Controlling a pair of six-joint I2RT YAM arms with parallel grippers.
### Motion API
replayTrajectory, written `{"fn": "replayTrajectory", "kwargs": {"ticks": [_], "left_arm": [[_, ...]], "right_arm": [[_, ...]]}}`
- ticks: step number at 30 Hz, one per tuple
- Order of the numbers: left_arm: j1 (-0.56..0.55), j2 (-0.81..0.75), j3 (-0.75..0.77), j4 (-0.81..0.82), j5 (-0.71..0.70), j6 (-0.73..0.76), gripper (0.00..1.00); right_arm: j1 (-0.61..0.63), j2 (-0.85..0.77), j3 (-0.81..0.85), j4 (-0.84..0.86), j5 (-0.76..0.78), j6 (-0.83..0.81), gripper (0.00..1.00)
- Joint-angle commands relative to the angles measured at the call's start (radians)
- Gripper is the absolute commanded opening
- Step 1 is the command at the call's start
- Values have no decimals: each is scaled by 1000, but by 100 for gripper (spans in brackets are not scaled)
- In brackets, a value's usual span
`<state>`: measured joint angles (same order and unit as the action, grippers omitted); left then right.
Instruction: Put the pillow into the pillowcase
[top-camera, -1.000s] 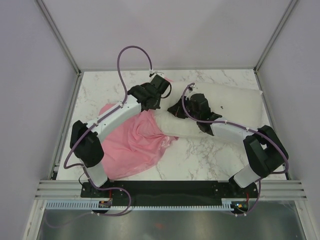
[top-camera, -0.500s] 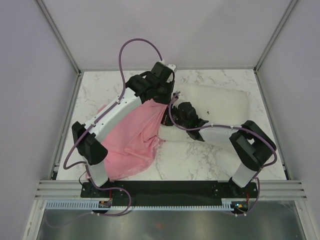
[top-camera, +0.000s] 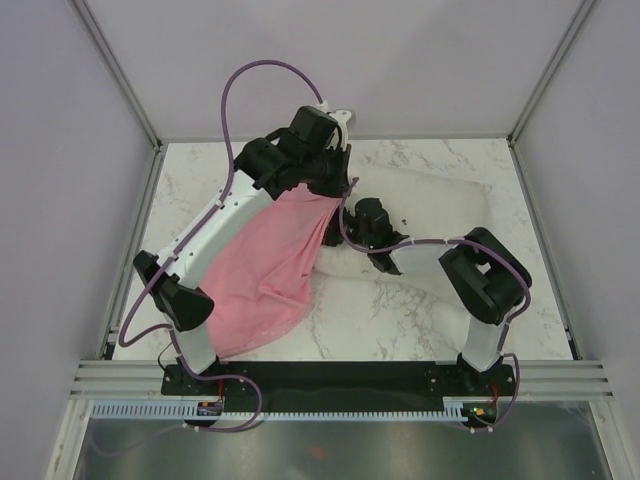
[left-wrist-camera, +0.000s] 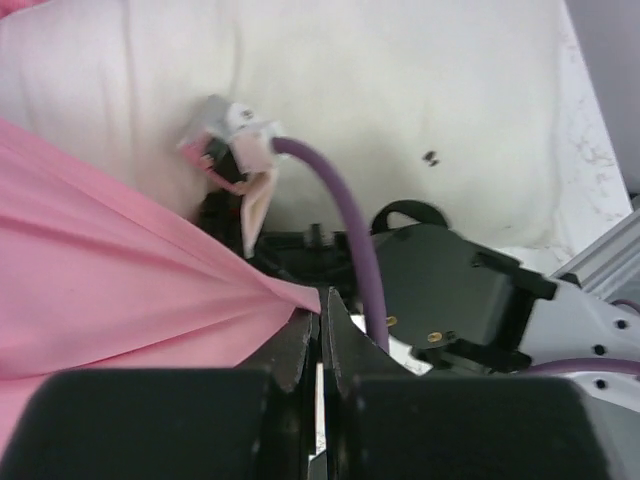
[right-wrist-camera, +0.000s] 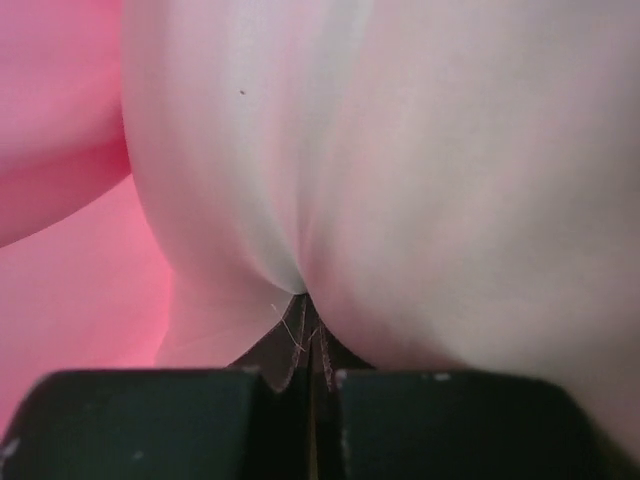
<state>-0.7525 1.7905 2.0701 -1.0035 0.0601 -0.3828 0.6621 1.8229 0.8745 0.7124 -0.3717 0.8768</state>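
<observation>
Fabric is gripped on both sides at once. The left claw (top-camera: 333, 190) is shut on an upper edge of the pillowcase (top-camera: 270, 270), pink satin pinched between its jaws. It holds that edge up off the table (top-camera: 400, 325), so the cloth hangs away below it toward that arm's own base in one long slanting sheet. The right claw (top-camera: 362, 218) sits just beside the left claw, its tips a little to the left and lower. It is likewise shut, biting a fold of the pillow (top-camera: 440, 205); its wrist view shows the white bulk bulging around the closed tips, with pink cloth close on the left. From the right claw the pillow stretches away to the right across the table, long axis roughly crosswise, its far end well apart from both claws. So the pillow lies to the right of the raised pink edge and the case to its left, the two meeting at the claws. The right arm is the nearer one to the pillow and has it in hand. The coming move looks like driving that pinched end leftward, along the pillow's length, under the lifted edge. Whether the mouth gapes there I cannot tell; no view shows an opening.
</observation>
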Motion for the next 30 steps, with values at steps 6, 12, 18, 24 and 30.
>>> {"fn": "replayTrajectory", "kwargs": {"ticks": [6, 12, 18, 24, 30], "left_arm": [[-125, -14, 142, 273, 345, -74, 2], [-38, -216, -212, 272, 80, -19, 9], [82, -422, -580, 296, -176, -30, 15], [87, -450, -807, 396, -250, -62, 14], [84, -393, -887, 428, -290, -76, 10]], "right_arm": [[148, 173, 103, -353, -50, -68, 0], [91, 34, -6, -327, -67, -88, 0], [41, -192, -98, -411, -59, -143, 22], [33, -406, -75, -628, 75, -209, 44], [-88, -449, 171, -844, 163, -344, 72]]}}
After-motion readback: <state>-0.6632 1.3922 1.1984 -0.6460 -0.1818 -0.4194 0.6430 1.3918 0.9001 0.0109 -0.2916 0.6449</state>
